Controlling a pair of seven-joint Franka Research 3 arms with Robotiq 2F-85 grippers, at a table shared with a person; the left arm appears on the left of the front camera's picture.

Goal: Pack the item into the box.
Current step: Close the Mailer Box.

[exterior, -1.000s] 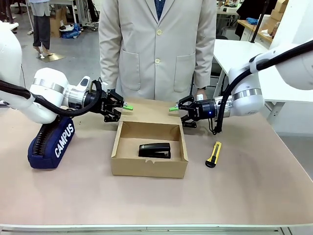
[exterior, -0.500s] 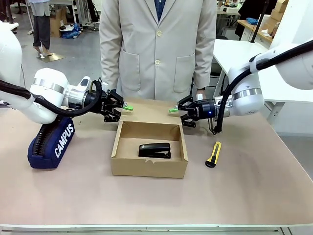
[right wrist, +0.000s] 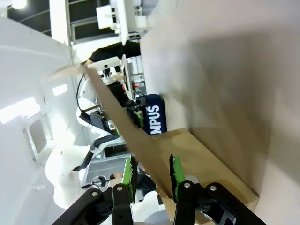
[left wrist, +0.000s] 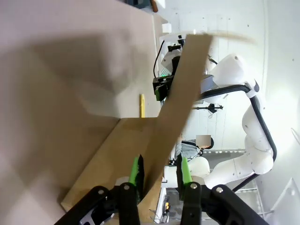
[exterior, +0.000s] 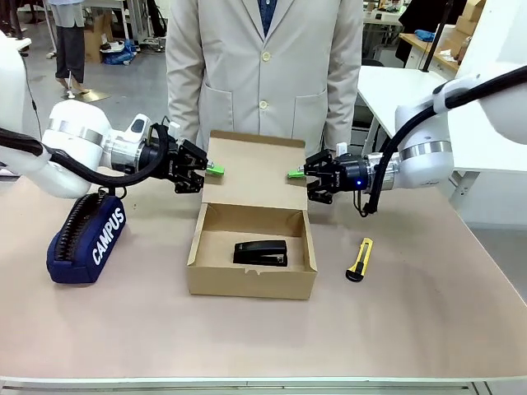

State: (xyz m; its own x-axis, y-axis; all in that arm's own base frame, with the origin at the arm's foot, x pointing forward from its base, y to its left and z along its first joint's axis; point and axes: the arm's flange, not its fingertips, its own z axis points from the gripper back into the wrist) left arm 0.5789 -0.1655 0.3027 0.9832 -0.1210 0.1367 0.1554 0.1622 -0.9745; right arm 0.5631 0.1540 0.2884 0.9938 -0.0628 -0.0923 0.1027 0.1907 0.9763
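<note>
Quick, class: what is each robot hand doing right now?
Left hand: closed on the box lid.
Right hand: closed on the same lid.

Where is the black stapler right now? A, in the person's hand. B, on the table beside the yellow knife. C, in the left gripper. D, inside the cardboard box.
D: the stapler lies on the floor of the open box; the left gripper and right gripper pinch its raised flap.

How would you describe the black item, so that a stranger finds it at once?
Find the brown cardboard box in the middle of the table. The black item lies flat on its floor. It is glossy and oblong, unlike the yellow knife lying outside the box.
</note>
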